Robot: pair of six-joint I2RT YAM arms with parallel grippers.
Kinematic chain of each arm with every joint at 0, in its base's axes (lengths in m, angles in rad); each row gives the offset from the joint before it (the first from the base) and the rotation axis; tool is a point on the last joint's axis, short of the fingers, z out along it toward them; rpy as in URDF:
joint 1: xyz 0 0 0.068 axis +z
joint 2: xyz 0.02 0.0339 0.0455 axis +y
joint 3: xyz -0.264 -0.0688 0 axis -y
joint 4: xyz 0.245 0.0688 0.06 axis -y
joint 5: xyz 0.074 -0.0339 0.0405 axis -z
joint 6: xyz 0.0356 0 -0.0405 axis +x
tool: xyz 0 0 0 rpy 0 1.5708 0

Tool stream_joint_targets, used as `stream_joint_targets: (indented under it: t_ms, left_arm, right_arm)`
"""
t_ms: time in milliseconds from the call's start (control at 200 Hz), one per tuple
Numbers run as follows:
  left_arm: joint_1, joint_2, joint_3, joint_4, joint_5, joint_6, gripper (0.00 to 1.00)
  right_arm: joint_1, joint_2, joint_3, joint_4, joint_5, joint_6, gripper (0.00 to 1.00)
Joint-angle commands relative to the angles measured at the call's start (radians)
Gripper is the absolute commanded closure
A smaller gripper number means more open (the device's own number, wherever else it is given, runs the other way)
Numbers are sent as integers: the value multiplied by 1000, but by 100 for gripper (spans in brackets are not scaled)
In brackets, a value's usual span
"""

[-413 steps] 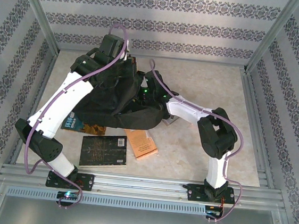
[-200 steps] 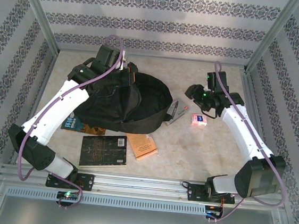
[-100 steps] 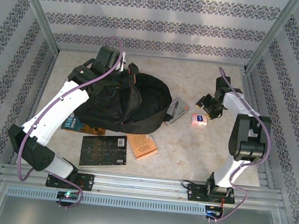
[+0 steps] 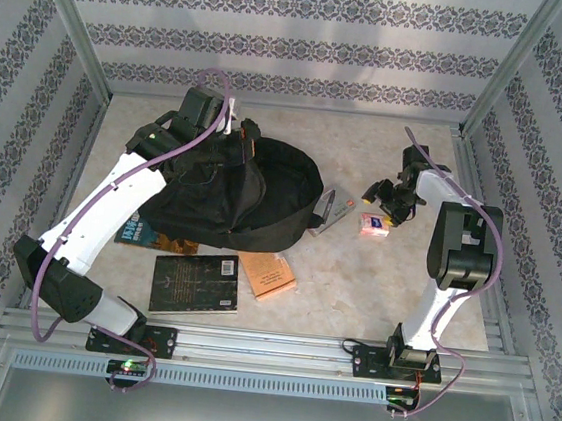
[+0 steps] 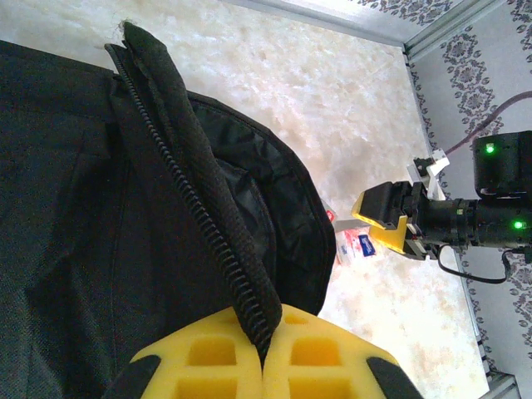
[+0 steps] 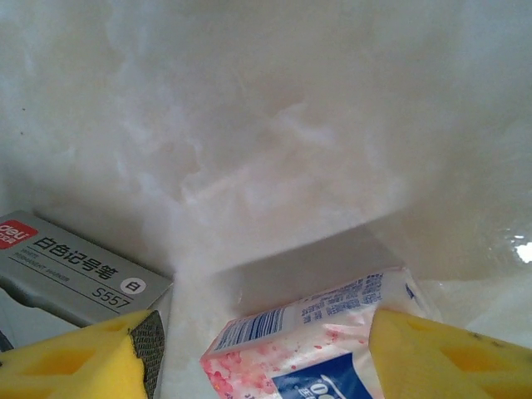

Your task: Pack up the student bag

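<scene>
The student bag (image 4: 247,195), a black soft backpack, lies at the table's back left with its mouth gaping toward the right. My left gripper (image 4: 231,131) is shut on the bag's zipper rim (image 5: 208,224), and both yellow fingers (image 5: 320,357) pinch the black teeth. My right gripper (image 4: 382,203) hangs open low over a pink-and-white tissue pack (image 4: 375,224). In the right wrist view the tissue pack (image 6: 307,345) lies between the fingers (image 6: 75,357). The left finger stands clear of it and the right one overlaps its edge.
A grey stationery box (image 4: 331,209) lies between the bag and the tissue pack; its label end (image 6: 71,266) sits just left of my right jaws. A black book (image 4: 196,283), an orange book (image 4: 266,273) and a blue book (image 4: 141,232) lie near the bag's front.
The right arm has swung out of the bag and rightward, dropping over the tissue pack with its jaws widening. The left gripper has kept its hold on the bag rim.
</scene>
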Motion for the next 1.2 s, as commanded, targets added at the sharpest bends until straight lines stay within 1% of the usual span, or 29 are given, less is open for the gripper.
stream_joint_targets:
  t_ms: [0,280,400,480,600,724,839,1064,1194]
  left_arm:
    - [-8,-14,11,26,14,7,100]
    - [-10,-11,4,32,9,15,100]
    - [-9,-9,8,31,8,17,100]
    - [-9,-11,12,30,4,21,100]
    - [-9,-15,14,26,-5,27,100]
    - [-9,-18,14,21,-13,35,100]
    - [-9,-17,12,24,-10,34,100]
    - [-9,-21,12,19,-12,35,100]
    - [-9,-30,10,14,-19,42,100]
  right_arm:
    - [-8,-18,-58,-32,-1,-28,31]
    - [-14,-66,-141,-18,-9,-41,31]
    - [-18,-98,-164,-19,-34,-15,31]
    - [-17,-147,-203,-10,-66,43,31]
    - [-16,-267,-274,28,-128,118,31]
    - [-18,-337,-259,-12,-90,111,32]
    - [-18,-298,-201,-24,-78,77,33]
    - [-18,-92,-76,-36,-94,0,33]
    - [-14,-69,-81,-44,-88,-16,33]
